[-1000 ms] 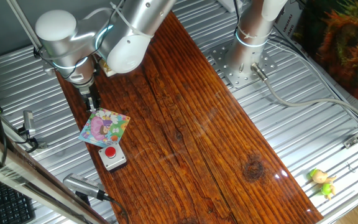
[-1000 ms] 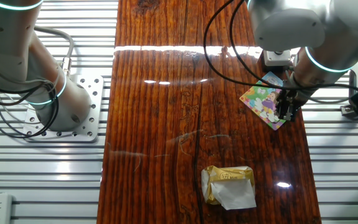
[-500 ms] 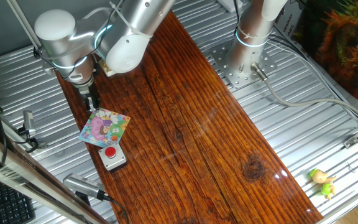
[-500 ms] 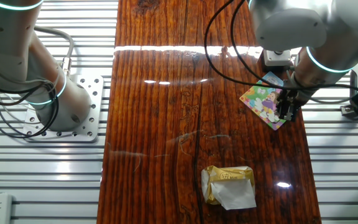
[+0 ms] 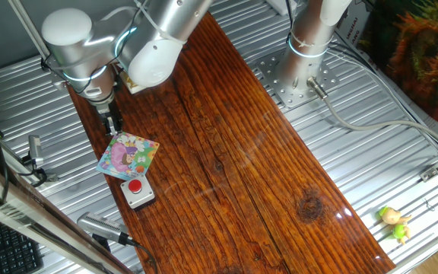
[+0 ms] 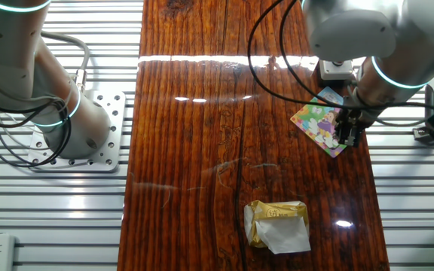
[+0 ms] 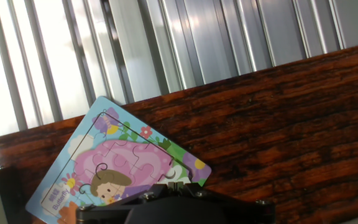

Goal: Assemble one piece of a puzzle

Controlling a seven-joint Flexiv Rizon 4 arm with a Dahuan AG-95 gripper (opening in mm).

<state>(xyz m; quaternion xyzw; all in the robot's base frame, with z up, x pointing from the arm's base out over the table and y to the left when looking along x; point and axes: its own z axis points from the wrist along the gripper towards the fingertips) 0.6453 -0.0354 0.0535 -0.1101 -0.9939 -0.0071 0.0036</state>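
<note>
The puzzle [image 5: 128, 155] is a small square board with a pastel cartoon picture, lying flat near the left edge of the wooden table. It also shows in the other fixed view [image 6: 322, 120] and in the hand view [image 7: 120, 168]. My gripper [image 5: 112, 126] points straight down over the puzzle's far corner, close above it; it also shows in the other fixed view [image 6: 348, 135]. In the hand view my gripper [image 7: 177, 184] has its fingertips pressed together over the puzzle's edge, next to a small white patch. I cannot make out any piece between them.
A grey box with a red button [image 5: 137, 190] stands just in front of the puzzle. A crumpled yellow-and-white packet [image 6: 277, 224] lies further along the table. A second arm's base [image 5: 301, 72] is bolted beside the wood. Ribbed metal surrounds the table.
Almost nothing differs. The arm's upper joint has shifted very slightly; the gripper stays over the same corner of the puzzle.
</note>
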